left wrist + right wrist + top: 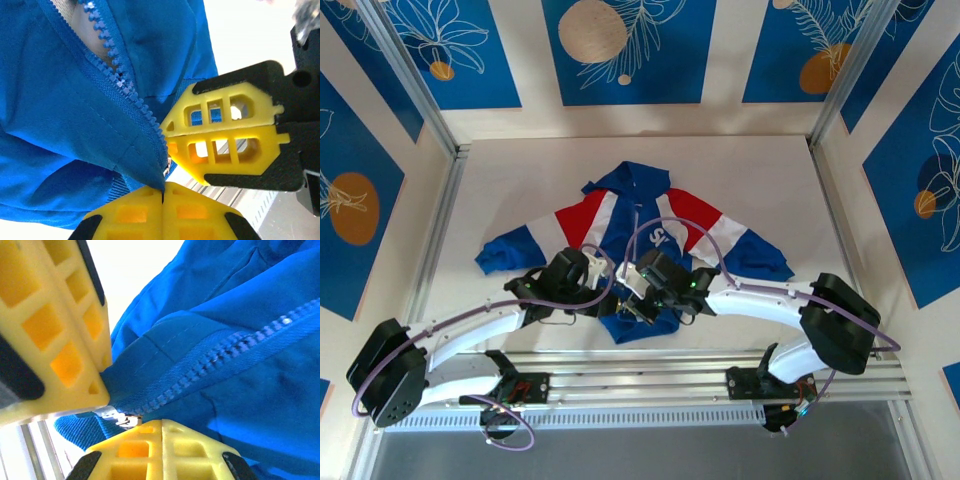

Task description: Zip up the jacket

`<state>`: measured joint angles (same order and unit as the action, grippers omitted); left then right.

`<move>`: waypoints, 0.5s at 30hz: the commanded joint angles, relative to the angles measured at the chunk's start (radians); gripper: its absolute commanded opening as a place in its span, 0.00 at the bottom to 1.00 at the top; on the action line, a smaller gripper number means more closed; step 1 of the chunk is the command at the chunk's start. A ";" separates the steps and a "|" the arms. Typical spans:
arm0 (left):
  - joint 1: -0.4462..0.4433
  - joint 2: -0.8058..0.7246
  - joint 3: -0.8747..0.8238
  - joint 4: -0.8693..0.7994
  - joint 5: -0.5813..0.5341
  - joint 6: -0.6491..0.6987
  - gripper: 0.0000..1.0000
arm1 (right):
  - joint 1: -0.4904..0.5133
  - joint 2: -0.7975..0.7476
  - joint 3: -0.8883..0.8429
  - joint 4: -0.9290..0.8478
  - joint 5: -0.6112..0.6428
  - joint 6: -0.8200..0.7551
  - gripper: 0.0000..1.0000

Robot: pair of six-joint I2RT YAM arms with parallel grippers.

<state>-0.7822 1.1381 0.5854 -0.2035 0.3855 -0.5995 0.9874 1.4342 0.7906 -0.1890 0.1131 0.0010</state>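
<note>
The jacket point(670, 215) lies spread on the table point(520, 180). The jaws of your left gripper point(162, 192) pinch its hem point(145, 170); those of your right gripper point(150, 424) pinch the zip pull point(120, 418). Lose hem tension and the fabric could bunch, jamming the teeth point(125, 85).

jacket point(590, 215) mid-front: hidden, top view | zipper pull point(121, 418): blurred, half-covered

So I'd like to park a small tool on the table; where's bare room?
Bare table flanks the jacket: left of its sleeve to the rail, right of its sleeve to the wall, plus a strip beyond the collar. The near hem is crowded: left pincer and right pincer both clamp there.
</note>
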 commanded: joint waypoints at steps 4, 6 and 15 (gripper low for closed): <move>-0.005 0.004 0.029 -0.030 0.035 0.026 0.00 | -0.020 -0.045 0.029 -0.036 -0.020 -0.021 0.00; -0.005 0.010 0.033 -0.031 0.036 0.029 0.00 | -0.023 -0.046 0.028 -0.038 -0.022 -0.022 0.00; -0.005 0.012 0.045 -0.038 0.040 0.032 0.00 | -0.027 -0.112 -0.051 0.052 -0.069 -0.037 0.04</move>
<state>-0.7822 1.1488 0.5980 -0.2180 0.3935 -0.5919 0.9623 1.3712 0.7734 -0.1791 0.0868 -0.0143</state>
